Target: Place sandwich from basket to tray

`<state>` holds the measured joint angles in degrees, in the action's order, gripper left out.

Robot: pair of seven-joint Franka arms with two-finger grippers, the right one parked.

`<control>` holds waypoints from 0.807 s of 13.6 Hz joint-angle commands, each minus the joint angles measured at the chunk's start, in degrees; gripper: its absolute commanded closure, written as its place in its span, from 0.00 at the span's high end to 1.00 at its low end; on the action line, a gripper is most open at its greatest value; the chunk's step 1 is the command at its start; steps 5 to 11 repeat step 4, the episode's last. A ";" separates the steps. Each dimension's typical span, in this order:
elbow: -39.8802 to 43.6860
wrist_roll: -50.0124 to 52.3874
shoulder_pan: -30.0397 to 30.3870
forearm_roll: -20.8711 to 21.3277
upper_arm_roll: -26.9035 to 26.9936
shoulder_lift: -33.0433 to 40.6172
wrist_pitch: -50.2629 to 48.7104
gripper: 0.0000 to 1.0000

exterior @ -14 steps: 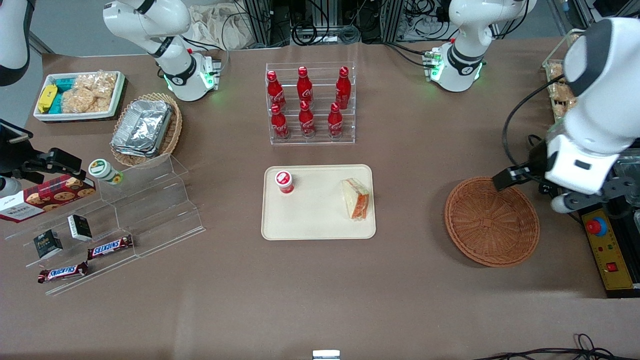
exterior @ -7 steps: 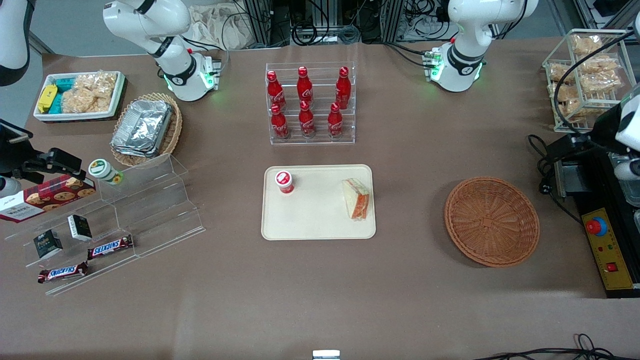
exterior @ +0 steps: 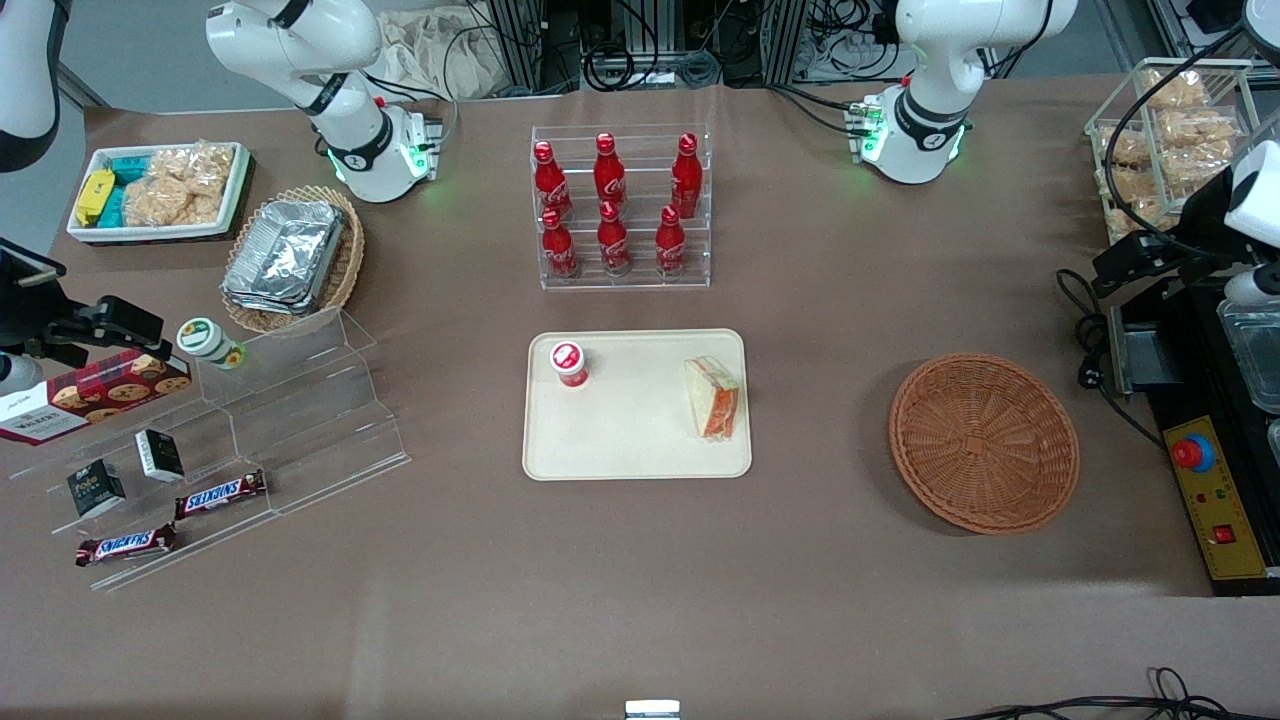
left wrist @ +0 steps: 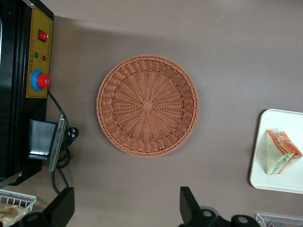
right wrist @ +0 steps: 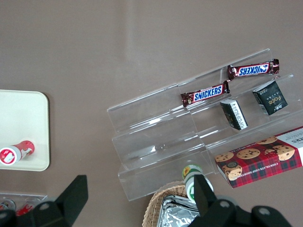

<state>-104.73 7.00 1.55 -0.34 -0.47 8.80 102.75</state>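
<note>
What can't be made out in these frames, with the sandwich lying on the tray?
- Gripper, open, above the table toward the working arm's end from the basket: in the front view, its fingers merge with dark equipment.
- Tray: left wrist view, cut off by the frame edge.
- Sandwich filling: front view, too small to identify.

Cut off and covered at the working arm's end

In the left wrist view the frame edge crops the tray (left wrist: pixel 262 175) to one rounded end. It also crops the gripper (left wrist: pixel 125 191), which hangs above the table near the basket (left wrist: pixel 147 105), so only two wide-apart dark fingers (left wrist: pixel 64 205) show. In the front view's upper corner, the working arm (exterior: pixel 1255 190) and its cable cover part of the wire snack rack (exterior: pixel 1165 150), which the frame edge clips.
</note>
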 commanded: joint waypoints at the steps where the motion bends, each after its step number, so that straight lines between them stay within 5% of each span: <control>1: 0.66 -0.76 -0.93 -0.80 1.17 0.96 0.09 1.00; 11: 0.93 -0.41 -0.93 -0.89 1.52 0.96 -0.97 1.00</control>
